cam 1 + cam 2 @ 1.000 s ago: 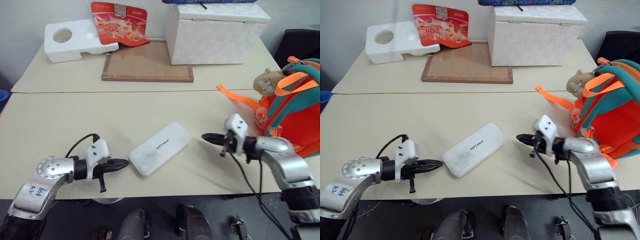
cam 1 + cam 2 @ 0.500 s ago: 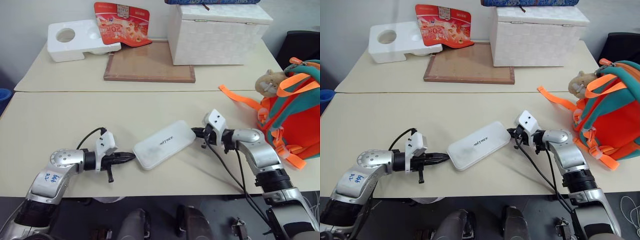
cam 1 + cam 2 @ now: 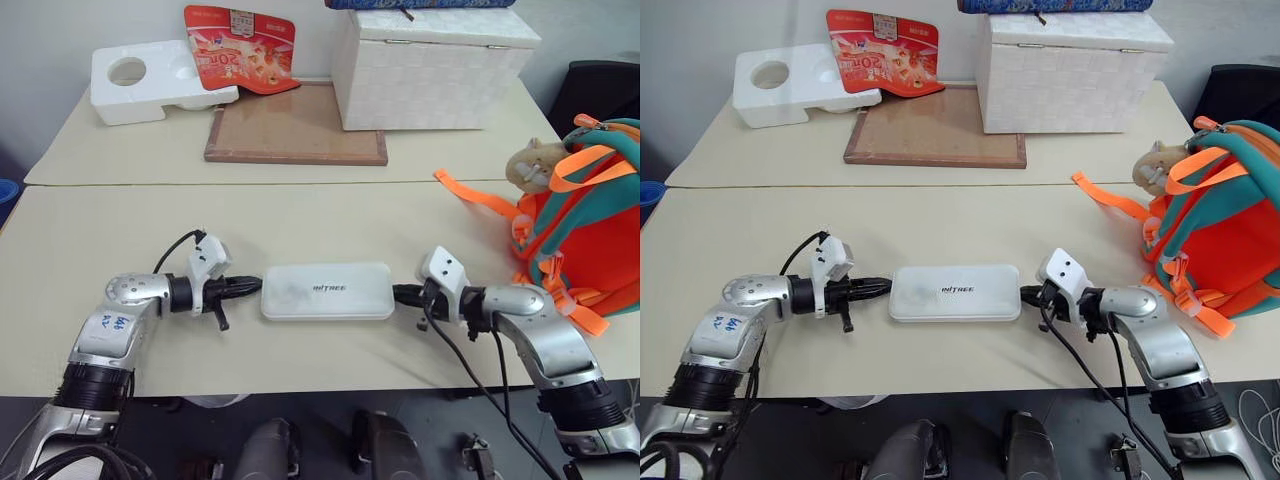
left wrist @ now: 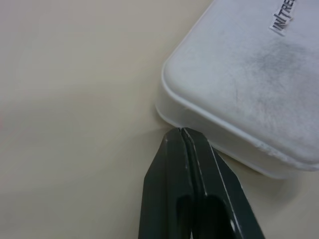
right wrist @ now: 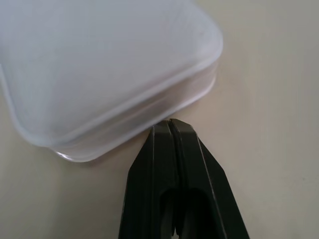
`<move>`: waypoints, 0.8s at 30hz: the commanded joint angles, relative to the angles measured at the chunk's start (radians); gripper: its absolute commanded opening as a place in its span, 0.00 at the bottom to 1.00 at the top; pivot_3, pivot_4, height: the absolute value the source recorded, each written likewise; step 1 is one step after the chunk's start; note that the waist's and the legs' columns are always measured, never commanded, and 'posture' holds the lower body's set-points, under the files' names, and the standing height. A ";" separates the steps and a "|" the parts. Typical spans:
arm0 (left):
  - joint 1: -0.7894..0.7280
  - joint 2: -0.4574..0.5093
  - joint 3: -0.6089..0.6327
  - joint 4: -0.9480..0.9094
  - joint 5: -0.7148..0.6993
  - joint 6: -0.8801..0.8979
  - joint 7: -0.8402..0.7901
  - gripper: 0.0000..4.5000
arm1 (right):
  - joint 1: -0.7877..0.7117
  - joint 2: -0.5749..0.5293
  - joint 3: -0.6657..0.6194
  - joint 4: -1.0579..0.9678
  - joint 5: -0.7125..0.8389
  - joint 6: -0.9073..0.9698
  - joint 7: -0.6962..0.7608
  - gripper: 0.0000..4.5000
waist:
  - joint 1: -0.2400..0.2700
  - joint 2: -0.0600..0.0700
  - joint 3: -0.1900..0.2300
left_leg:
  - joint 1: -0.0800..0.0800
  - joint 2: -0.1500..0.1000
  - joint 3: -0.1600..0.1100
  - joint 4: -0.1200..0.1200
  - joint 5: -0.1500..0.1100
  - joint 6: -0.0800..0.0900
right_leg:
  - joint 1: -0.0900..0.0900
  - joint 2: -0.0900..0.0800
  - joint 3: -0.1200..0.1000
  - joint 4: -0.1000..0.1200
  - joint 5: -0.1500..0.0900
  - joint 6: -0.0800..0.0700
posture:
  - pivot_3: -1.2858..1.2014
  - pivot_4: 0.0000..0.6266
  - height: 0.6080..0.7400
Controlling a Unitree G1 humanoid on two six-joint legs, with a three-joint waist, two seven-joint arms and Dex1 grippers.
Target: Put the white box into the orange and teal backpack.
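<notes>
The white box (image 3: 327, 291) lies flat on the near table, its long side across the view, lettering up. My left gripper (image 3: 254, 287) is shut, its tip against the box's left end; the left wrist view shows the closed fingers (image 4: 192, 189) meeting the box's side (image 4: 234, 89). My right gripper (image 3: 400, 294) is shut too, tip pressed to the box's right end, as the right wrist view shows with its fingers (image 5: 177, 184) at the box's edge (image 5: 104, 74). The orange and teal backpack (image 3: 585, 220) stands at the table's right edge with a plush hamster (image 3: 534, 164) on top.
On the far table stand a large woven white chest (image 3: 432, 68), a brown-framed board (image 3: 297, 125), a white styrofoam block (image 3: 150, 80) and a red packet (image 3: 240, 42). An orange strap (image 3: 475, 196) trails from the backpack onto the near table.
The box has swung from a diagonal to lying straight across the table. Both grippers came inward to its two ends, the left one reaching forward.
</notes>
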 commanded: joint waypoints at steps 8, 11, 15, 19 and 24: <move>-0.130 0.120 0.099 0.099 -0.251 0.605 -0.091 0.69 | -0.020 -0.066 -0.010 0.089 -0.039 -0.110 0.025 0.00 | 0.005 -0.001 0.000 | 0.000 -0.002 -0.001 0.000 0.001 0.001 | 0.001 -0.001 0.000 0.001 0.000 0.000 | 0.52 0.24 1.00; -0.208 0.093 0.115 0.170 -0.293 0.786 -0.046 0.88 | -0.026 -0.070 -0.004 0.103 -0.042 -0.130 0.038 0.00 | 0.005 -0.001 0.000 | -0.001 -0.004 -0.002 0.000 0.001 0.002 | 0.001 0.000 0.001 0.001 0.000 0.001 | 0.52 0.24 1.00; -0.273 0.046 0.111 0.276 -0.279 0.868 0.020 0.99 | -0.029 -0.068 0.001 0.112 -0.044 -0.147 0.045 0.00 | 0.002 -0.001 0.000 | 0.000 -0.004 -0.002 0.000 0.002 0.002 | 0.001 0.001 0.000 0.001 0.000 0.001 | 0.52 0.24 1.00; -0.277 0.025 0.037 0.252 -0.276 0.907 0.026 0.99 | -0.032 -0.063 0.005 0.117 -0.050 -0.159 0.045 0.00 | 0.003 -0.001 0.000 | 0.000 -0.004 -0.001 0.000 0.002 0.002 | 0.001 0.001 0.001 0.001 0.000 0.001 | 0.52 0.24 1.00; -0.302 -0.029 -0.043 0.226 -0.275 0.922 0.030 0.99 | -0.032 -0.050 0.008 0.115 -0.056 -0.162 0.040 0.00 | 0.007 -0.002 -0.001 | 0.002 -0.005 -0.002 0.000 0.002 0.002 | 0.003 0.000 0.003 0.001 0.000 0.001 | 0.52 0.24 1.00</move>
